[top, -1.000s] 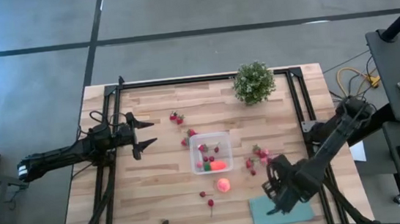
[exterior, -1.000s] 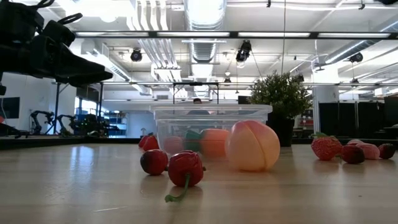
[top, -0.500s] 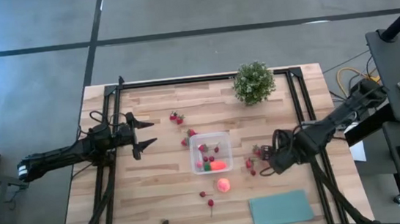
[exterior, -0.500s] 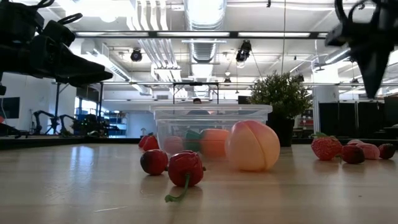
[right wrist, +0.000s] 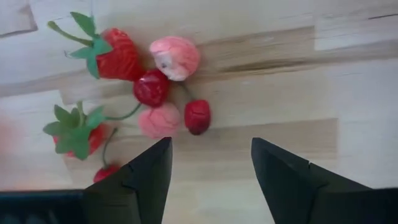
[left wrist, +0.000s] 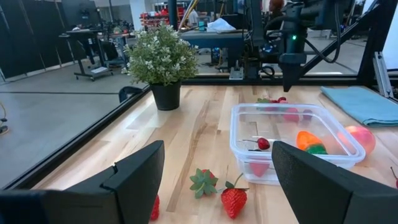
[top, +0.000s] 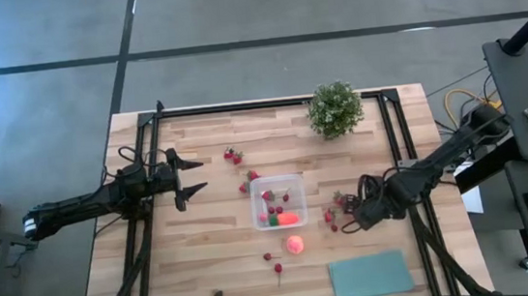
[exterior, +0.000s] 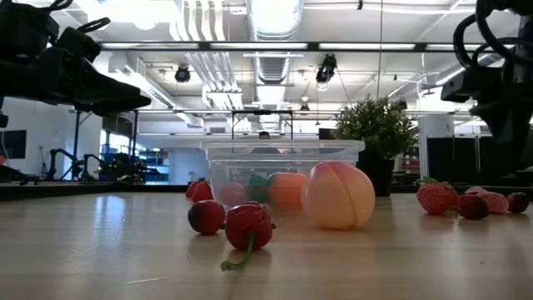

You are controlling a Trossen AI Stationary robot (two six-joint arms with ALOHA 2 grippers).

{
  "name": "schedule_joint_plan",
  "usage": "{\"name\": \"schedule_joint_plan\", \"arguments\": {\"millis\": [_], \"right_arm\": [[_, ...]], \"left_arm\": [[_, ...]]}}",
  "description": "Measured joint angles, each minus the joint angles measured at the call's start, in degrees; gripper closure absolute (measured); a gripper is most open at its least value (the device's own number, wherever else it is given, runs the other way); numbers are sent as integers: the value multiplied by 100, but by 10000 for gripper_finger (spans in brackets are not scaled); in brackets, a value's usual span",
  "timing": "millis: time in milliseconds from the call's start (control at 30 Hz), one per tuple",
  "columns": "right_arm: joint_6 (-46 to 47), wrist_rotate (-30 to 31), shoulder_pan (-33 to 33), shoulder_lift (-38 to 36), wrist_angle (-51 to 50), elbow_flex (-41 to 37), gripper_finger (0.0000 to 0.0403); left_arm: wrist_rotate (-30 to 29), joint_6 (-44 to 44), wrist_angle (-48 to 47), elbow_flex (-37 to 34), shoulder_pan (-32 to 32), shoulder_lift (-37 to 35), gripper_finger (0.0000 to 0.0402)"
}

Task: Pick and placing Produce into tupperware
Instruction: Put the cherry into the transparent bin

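The clear tupperware (top: 279,202) stands mid-table with an orange piece (left wrist: 309,140) and small red produce inside. A peach (top: 295,244) and two cherries (exterior: 248,225) lie on the wood in front of it. Right of it lies a cluster of strawberries, cherries and pink pieces (right wrist: 163,93). My right gripper (top: 353,215) hangs over this cluster, pointing down, open, with nothing between its fingers (right wrist: 211,168). My left gripper (top: 190,186) waits open at the table's left, level above the wood. Two strawberries (left wrist: 221,193) lie before it.
A potted plant (top: 335,109) stands at the far edge, right of centre. A teal cloth (top: 371,276) lies flat at the near right. More strawberries (top: 234,156) lie far-left of the tupperware. A small dark piece (top: 218,293) lies near the front edge.
My right gripper has gone from above the teal cloth toward the table's far edge, to above the produce cluster right of the tupperware. It has sunk and rolled about its own axis on the way. The produce has kept still.
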Motion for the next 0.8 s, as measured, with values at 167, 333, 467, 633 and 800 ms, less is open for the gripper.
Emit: {"name": "schedule_joint_plan", "arguments": {"millis": [167, 333, 467, 633, 800], "right_arm": [[-4, 74, -29, 254, 125, 8, 214], [-7, 71, -32, 476, 171, 11, 236], [4, 84, -54, 514, 207, 16, 246], [-2, 211, -169, 511, 233, 16, 247], [-9, 222, -237, 519, 284, 14, 243]], "left_arm": [[-2, 0, 0, 1, -2, 2, 119], [-1, 0, 0, 1, 0, 2, 119], [0, 0, 2, 1, -2, 0, 119], [0, 0, -2, 2, 0, 0, 119], [-1, 0, 0, 0, -1, 1, 119]]}}
